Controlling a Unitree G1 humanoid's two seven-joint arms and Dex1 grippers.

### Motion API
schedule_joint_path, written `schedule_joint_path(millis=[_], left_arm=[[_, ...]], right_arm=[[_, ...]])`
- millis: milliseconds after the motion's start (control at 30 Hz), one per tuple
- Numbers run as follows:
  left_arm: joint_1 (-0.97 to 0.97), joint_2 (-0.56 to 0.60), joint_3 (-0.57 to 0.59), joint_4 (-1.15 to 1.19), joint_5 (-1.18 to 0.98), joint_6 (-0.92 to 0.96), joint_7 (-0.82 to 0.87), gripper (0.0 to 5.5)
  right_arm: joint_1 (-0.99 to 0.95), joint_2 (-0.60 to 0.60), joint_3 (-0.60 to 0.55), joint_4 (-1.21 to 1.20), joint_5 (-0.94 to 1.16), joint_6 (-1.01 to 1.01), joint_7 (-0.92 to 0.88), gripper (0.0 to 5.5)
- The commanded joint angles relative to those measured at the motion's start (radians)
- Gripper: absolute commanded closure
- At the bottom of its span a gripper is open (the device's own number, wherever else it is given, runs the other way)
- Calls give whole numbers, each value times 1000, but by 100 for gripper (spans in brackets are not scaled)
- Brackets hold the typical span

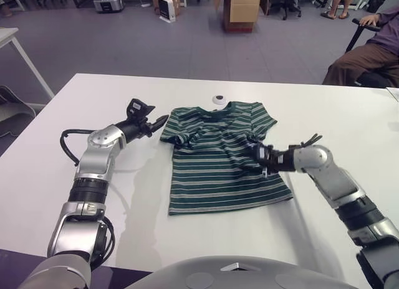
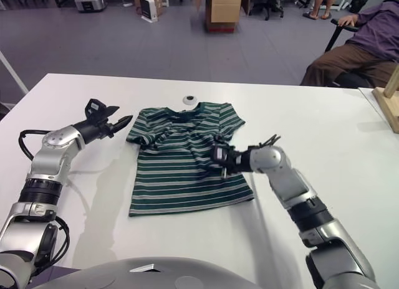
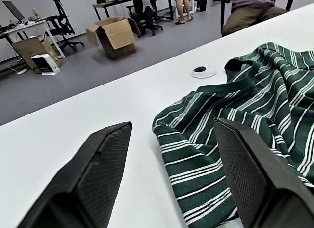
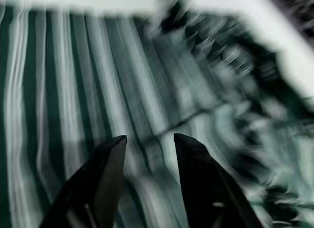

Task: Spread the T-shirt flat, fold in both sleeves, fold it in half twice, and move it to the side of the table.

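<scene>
While the T-shirt (image 1: 215,177) lies mid-frame on the white table (image 1: 75,114), collar twd the far edge & top part rumpled, left end effector (image 1: 161,123) sits released just beside the frame-left sleeve. Right end effector (image 1: 255,153), fingers apart, is over the shirt's right side.

Silver arms (image 1: 100,146) end in black textured fingers (image 3: 105,164)
</scene>
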State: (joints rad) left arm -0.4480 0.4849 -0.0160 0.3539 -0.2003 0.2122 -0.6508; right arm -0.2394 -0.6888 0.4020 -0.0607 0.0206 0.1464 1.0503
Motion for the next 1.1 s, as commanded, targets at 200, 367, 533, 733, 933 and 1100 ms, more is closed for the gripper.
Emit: schedule_joint_path(millis=[200,367,533,733,933,1100], left_arm=[[-162,-13,-145,487,246,-86,60,246],[-234,44,-195,671,360,-192,104,246],[-262,53,-147,672,324,-309,84,246],[-187,142,-54,471,265,-359,21,246],[-18,32,145,245,41,-40,99,246],[52,-59,248,199,-85,169,178,267]], right_arm=[[100,-148,61,-210,-52,13,138,368],[145,-196,50,-255,0,6,202,368],[155,-152,17,-299,97,47,203,368],[-23,-37,-174,-113,222,125,83,368],[-131,155,-262,256,154,106,-220,368],[-97,184,-270,254,160,105,-225,368]])
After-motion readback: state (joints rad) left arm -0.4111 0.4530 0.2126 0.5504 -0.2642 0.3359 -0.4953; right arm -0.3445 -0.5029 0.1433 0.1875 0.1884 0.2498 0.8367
